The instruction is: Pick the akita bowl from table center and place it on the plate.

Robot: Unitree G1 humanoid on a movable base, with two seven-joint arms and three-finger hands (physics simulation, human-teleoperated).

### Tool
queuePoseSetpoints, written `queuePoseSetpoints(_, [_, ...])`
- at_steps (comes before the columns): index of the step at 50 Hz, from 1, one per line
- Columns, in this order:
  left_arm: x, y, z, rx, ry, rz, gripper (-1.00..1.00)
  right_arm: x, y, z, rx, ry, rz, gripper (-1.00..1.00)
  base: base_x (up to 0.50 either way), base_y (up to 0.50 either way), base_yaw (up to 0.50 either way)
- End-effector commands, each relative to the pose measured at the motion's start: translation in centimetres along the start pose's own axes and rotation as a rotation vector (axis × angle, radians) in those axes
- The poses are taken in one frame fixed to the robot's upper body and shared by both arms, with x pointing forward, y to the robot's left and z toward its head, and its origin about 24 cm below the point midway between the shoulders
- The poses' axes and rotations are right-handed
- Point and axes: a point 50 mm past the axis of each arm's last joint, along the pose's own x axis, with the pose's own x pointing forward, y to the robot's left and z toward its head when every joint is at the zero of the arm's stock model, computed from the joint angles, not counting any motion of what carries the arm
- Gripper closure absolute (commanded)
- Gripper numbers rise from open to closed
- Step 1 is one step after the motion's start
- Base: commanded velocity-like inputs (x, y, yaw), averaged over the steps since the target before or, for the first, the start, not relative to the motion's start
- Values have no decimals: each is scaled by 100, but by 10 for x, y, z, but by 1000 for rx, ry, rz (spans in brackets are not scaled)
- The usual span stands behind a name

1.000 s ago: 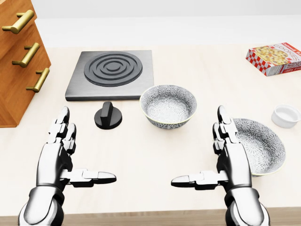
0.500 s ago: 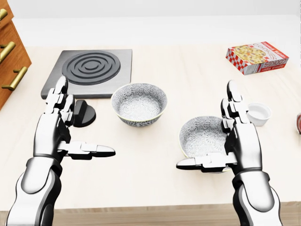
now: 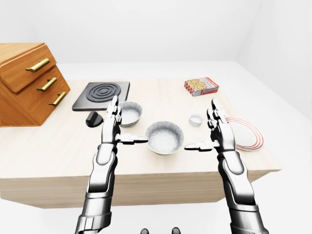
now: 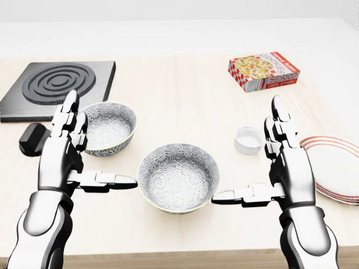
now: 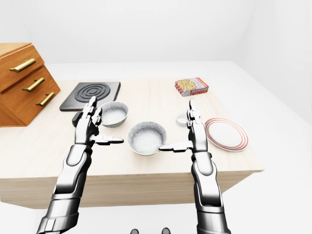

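A patterned bowl (image 4: 178,176) sat on the counter (image 4: 185,101) between both hands. The left hand (image 4: 64,162) stood at its nine o'clock and the right hand (image 4: 289,168) at its three o'clock. Each was spread wide, fingers upright, thumb pointing inward with its tip just beside the rim, gripping nothing. The red-ringed plate (image 4: 339,168) lay bare at three o'clock of the bowl, just past the right hand. A second bowl (image 4: 106,128) of the same pattern sat at ten o'clock, near the stove plate (image 4: 56,87) and its black knob (image 4: 32,139). A small white cup (image 4: 248,139) stood at two o'clock and a cookie box (image 4: 263,71) at one o'clock.
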Motion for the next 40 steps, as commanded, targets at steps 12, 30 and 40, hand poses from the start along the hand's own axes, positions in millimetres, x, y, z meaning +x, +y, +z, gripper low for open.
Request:
queuePoseSetpoints(12, [-2, 0, -1, -4, 2, 6, -100, -1, 2, 1, -5, -2, 28, -100, 37, -33, 0])
queuePoseSetpoints(30, [0, 3, -1, -1, 7, 16, -100, -2, 0, -2, -26, 9, 19, -100, 0, 0, 0])
queuePoseSetpoints(40, [-1, 3, -2, -1, 7, 17, -100, -1, 0, -2, -54, 13, 23, -100, 3, 7, 0])
